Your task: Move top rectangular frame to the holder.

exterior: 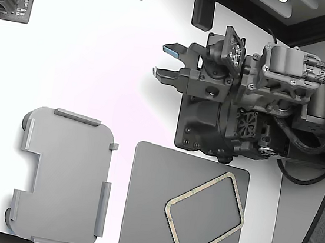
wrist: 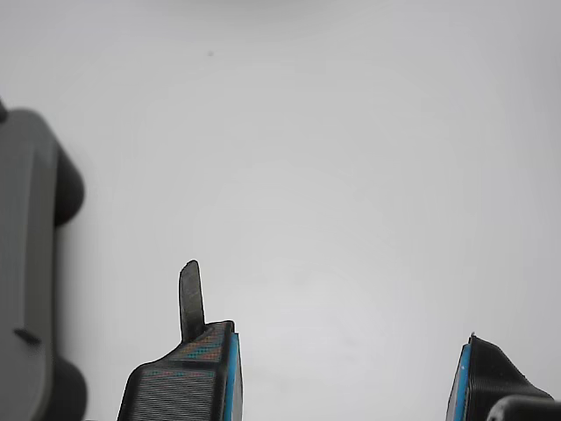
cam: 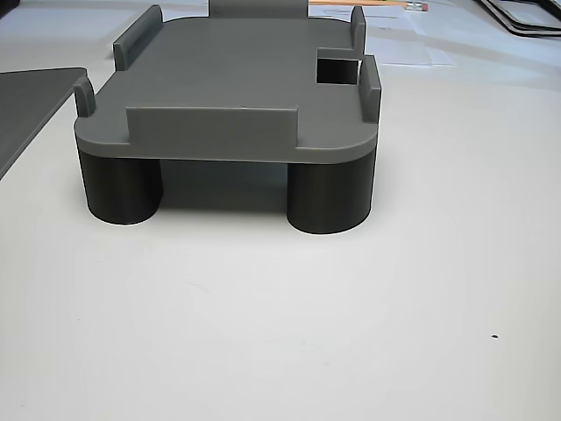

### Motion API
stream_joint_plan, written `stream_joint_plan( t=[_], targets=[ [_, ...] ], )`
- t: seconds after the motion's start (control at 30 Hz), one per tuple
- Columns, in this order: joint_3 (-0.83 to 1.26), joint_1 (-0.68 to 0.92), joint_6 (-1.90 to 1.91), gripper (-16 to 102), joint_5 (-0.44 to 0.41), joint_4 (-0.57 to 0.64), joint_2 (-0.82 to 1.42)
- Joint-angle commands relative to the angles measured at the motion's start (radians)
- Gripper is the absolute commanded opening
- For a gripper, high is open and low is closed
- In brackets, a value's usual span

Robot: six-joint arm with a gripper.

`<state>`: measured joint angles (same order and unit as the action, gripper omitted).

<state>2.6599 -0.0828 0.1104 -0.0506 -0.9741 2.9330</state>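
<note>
**Gripper empty above the surface; frame not yet approached**

The white surface [exterior: 99,60] carries three items along its near edge in the exterior view: the holder [exterior: 63,177] toward the near left corner, a dark grey mat [exterior: 162,175] beside it, and the top rectangular frame [exterior: 205,214] lying skewed on the mat, toward the mat's right end. The frame lies flat, apparently untouched. The other view shows the holder [cam: 228,79] raised on dark cylindrical feet, with edge tabs and a notch, nothing resting in it.

The gripper [exterior: 168,62] hangs over bare surface, well apart from the frame, jaws spread and holding nothing. The wrist view confirms an empty gap between its fingers [wrist: 206,364], with the holder's edge [wrist: 26,263] to one side.

Assessment: the task appears to be at its start. Risks ahead: the frame is thin and flat against the mat, so a pinch may slip off or drag the mat. Its skew may carry into placement, leaving the frame perched on the holder's tabs rather than seated between them.
</note>
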Motion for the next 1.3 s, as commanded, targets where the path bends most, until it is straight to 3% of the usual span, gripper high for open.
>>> stream_joint_plan(
  t=[0.0, 0.3, 0.53, 0.67, 0.9, 1.27],
  targets=[
    [-0.107, -0.008, -0.035, 100, 0.038, 0.009, -0.008],
    [-0.087, -0.008, -0.078, 100, 0.041, 0.21, -0.009],
    [-0.106, 0.04, -0.103, 100, 0.071, 0.245, -0.091],
    [-0.236, 0.178, -0.097, 100, 0.008, 0.133, -0.224],
    [-0.436, 0.505, 0.028, 100, -0.175, -0.037, -0.419],
    [-0.67, 0.997, 0.364, 100, -0.33, -0.388, -0.713]
  ],
)
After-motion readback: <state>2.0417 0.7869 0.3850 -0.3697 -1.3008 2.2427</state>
